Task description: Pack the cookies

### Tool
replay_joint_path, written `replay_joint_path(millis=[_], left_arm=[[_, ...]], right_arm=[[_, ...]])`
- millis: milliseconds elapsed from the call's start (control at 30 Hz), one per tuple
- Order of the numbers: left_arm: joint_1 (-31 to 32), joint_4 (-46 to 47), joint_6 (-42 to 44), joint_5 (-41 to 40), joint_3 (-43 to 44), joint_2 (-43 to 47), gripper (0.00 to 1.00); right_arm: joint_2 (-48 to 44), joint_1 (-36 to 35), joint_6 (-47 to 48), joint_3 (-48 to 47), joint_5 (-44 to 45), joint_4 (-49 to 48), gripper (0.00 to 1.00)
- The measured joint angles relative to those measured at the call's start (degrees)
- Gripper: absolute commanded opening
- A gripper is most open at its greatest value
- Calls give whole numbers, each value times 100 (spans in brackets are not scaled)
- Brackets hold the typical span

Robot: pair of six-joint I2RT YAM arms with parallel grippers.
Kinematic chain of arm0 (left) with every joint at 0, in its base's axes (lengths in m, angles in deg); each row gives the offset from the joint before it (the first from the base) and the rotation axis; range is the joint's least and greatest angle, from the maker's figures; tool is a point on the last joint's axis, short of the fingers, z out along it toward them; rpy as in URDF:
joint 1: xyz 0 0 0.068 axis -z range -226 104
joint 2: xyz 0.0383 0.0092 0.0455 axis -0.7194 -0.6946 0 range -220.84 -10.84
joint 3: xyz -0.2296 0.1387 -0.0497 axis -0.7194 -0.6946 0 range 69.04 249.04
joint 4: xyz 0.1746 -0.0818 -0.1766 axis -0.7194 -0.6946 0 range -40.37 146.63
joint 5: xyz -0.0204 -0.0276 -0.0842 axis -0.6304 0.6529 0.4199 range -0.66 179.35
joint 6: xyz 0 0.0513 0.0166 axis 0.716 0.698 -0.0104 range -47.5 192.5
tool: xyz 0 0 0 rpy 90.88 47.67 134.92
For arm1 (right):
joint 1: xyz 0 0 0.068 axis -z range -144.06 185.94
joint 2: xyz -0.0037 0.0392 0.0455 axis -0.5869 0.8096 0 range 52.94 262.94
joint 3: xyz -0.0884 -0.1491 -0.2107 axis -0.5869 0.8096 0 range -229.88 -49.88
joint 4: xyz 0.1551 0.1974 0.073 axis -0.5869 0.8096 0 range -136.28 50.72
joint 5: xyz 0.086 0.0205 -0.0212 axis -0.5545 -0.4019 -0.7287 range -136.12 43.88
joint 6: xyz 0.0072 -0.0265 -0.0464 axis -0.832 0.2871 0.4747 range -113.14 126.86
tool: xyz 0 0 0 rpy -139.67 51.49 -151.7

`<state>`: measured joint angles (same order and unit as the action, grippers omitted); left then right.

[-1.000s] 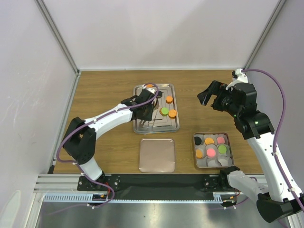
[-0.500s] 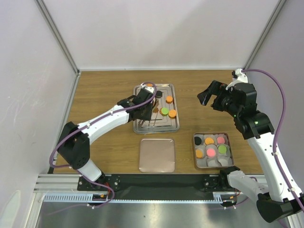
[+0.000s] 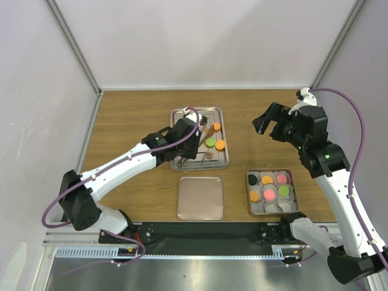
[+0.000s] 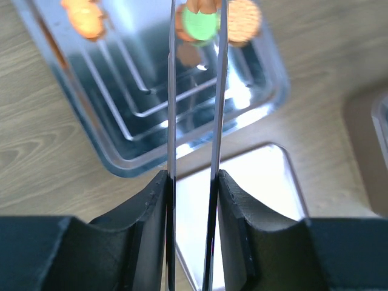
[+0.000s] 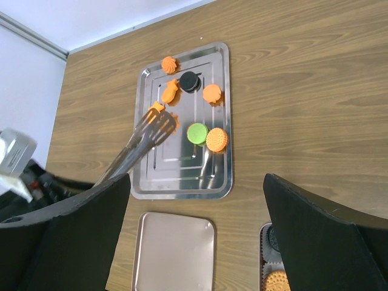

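Nearest, the box (image 3: pixel 271 171) holds several cookies (image 3: pixel 268 194) in its cups. Further, the left gripper (image 4: pixel 193 182) pinches tongs (image 4: pixel 171 109), half squeezed, over the tray (image 3: pixel 200 163), lifting an orange cookie. The right gripper (image 3: pixel 268 128) hangs aside, spread wide and empty, leaving room.

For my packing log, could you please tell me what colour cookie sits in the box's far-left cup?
Black cookie; best in top external view.
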<state>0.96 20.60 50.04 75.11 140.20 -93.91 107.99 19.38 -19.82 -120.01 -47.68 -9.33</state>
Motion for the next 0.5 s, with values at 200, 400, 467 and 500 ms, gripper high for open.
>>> replay_joint_path(millis=[200, 400, 467, 500], left_arm=[[612, -57, -15, 205, 0, 271, 39], [1392, -116, -13, 378, 44, 337, 39], [1631, -146, -2, 437, 68, 337, 39], [1764, -160, 2, 459, 85, 332, 39]], right_arm=[[-13, 0, 0, 0, 140, 7, 100], [-63, 0, 0, -2, 332, 33, 100], [-74, 0, 0, -2, 400, 61, 100], [-81, 0, 0, -2, 422, 68, 100]])
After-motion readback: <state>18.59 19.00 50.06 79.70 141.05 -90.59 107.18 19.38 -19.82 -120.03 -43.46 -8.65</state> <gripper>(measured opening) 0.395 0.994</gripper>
